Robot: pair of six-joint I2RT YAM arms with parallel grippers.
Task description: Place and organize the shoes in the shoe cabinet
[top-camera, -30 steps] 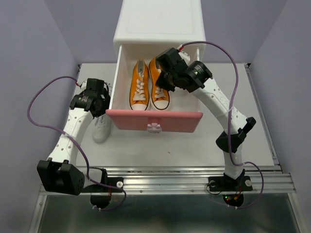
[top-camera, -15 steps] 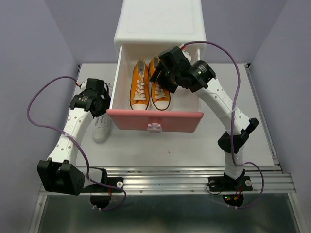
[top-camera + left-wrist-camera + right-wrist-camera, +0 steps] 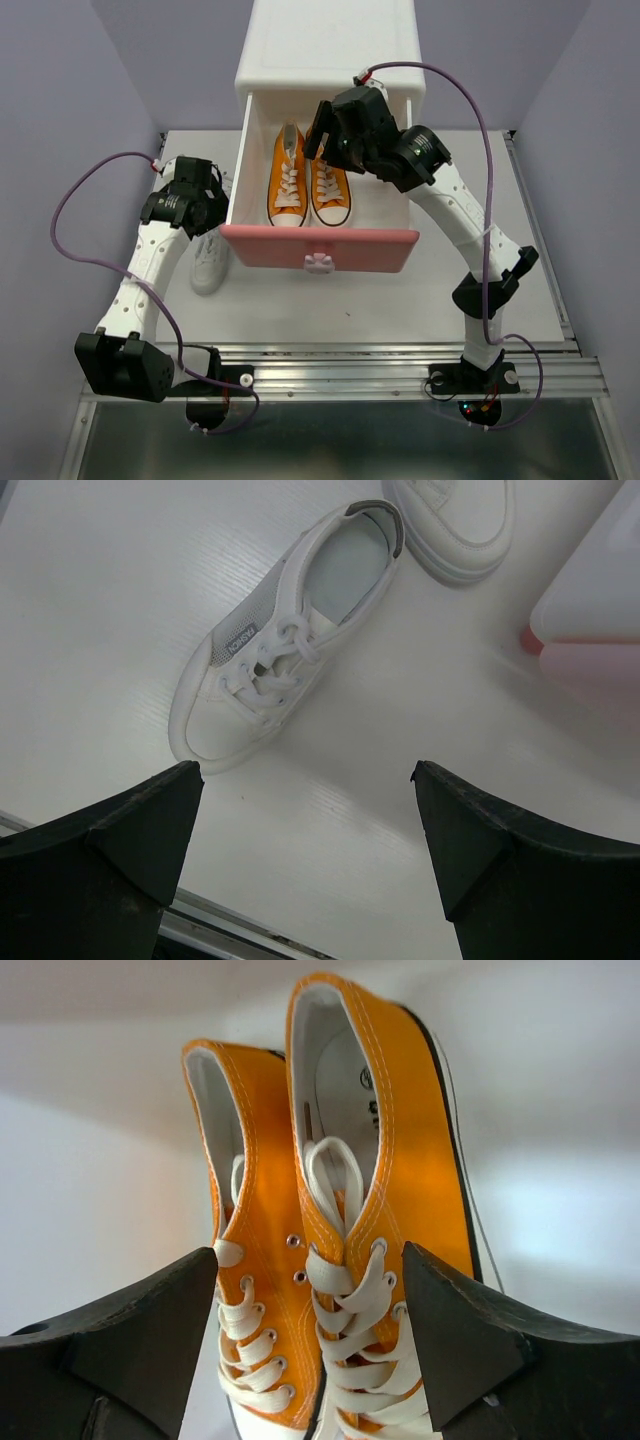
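Note:
The shoe cabinet stands at the back with its pink drawer pulled out. Two orange shoes lie side by side in it, toes toward the drawer front. My right gripper hangs open above the right orange shoe's heel. In the right wrist view its fingers straddle the laces of both orange shoes without touching. To the left of the drawer, my left gripper is open and empty over the table. One white shoe lies just ahead of it and another lies beyond.
The pink drawer's corner juts out close to the right of the white shoes. In the top view one white shoe shows beside the left arm. A metal rail runs along the table's near edge.
My right gripper went from shut to open and rose back toward the cabinet. The left arm shifted only slightly.

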